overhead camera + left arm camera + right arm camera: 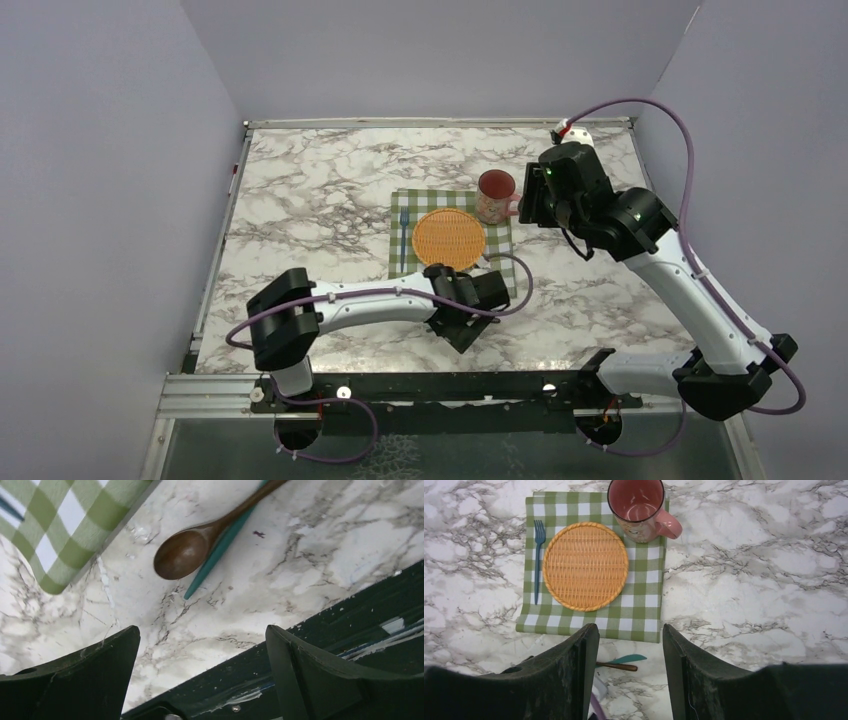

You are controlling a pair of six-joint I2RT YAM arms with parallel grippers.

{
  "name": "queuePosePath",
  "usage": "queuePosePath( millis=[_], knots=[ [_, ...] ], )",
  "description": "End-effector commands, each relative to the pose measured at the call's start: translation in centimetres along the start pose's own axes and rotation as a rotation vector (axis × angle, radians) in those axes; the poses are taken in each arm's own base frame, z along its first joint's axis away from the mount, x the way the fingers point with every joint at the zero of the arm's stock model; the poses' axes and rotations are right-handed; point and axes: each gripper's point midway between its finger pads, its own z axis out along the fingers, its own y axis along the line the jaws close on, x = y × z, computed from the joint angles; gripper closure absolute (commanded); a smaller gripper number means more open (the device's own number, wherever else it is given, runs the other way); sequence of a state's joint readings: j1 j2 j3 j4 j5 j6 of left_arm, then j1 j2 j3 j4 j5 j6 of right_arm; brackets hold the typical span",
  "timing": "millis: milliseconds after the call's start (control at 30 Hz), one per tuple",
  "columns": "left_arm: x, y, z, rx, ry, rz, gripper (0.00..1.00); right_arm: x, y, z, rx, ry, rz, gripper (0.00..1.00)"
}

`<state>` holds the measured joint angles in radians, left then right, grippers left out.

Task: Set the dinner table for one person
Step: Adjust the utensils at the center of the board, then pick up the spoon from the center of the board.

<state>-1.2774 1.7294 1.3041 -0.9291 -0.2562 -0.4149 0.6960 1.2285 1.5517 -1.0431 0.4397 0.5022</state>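
Observation:
On the marble dinner table (pixel 300 200) lies a green checked cloth (pixel 644 615) with an orange wicker plate (pixel 585 566), a blue fork (pixel 539 555) to its left and a pink mug (pixel 639 507) at its far right corner. A wooden spoon (pixel 185 555) lies across a teal knife (pixel 225 540) on bare marble just off the cloth's near edge. My left gripper (pixel 202 645) hangs open beside them just in from the table's near edge, holding nothing. My right gripper (pixel 630 635) stands open and empty, above and to the right of the mug (pixel 495 195).
The metal frame (pixel 310 630) of the table's near edge runs close by my left fingers. Grey walls close in the table on three sides. A purple cable loops off my left wrist (pixel 515 285) beside the cloth.

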Motion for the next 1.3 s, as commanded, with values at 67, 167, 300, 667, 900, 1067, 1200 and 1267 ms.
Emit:
queuePosePath(
  millis=[67,167,300,667,900,1067,1200,1267],
  knots=[
    [-0.6,3.9,-1.9,-0.001,-0.077,-0.459,0.01,0.2,-0.6,0.3,0.044,0.025,-0.032,0.44],
    [-0.8,6.7,-2.5,-0.018,-0.091,-0.578,0.01,1.3,0.1,0.8,0.002,0.072,-0.092,0.44],
    [-0.4,8.8,-2.6,-0.055,-0.076,-0.638,0.01,3.5,1.8,1.5,-0.124,0.163,-0.236,0.43],
    [0.6,12.2,-2.7,-0.178,-0.076,-0.646,0.01,8.2,2.2,2.4,-0.270,0.320,-0.492,0.43],
    [0.4,16.5,-3.4,-0.247,-0.102,-0.788,0.01,10.7,4.0,1.3,-0.428,0.397,-0.509,0.45],
    [0.4,19.0,-3.6,-0.254,-0.110,-0.934,0.01,14.2,4.1,2.0,-0.441,0.483,-0.563,0.44],
    [0.5,21.2,-3.7,-0.266,-0.113,-1.028,0.01,16.0,5.0,2.5,-0.439,0.515,-0.626,0.44],
    [0.1,22.2,-4.0,-0.270,-0.131,-1.046,0.01,16.9,5.3,2.8,-0.439,0.521,-0.658,0.44]
  ],
)
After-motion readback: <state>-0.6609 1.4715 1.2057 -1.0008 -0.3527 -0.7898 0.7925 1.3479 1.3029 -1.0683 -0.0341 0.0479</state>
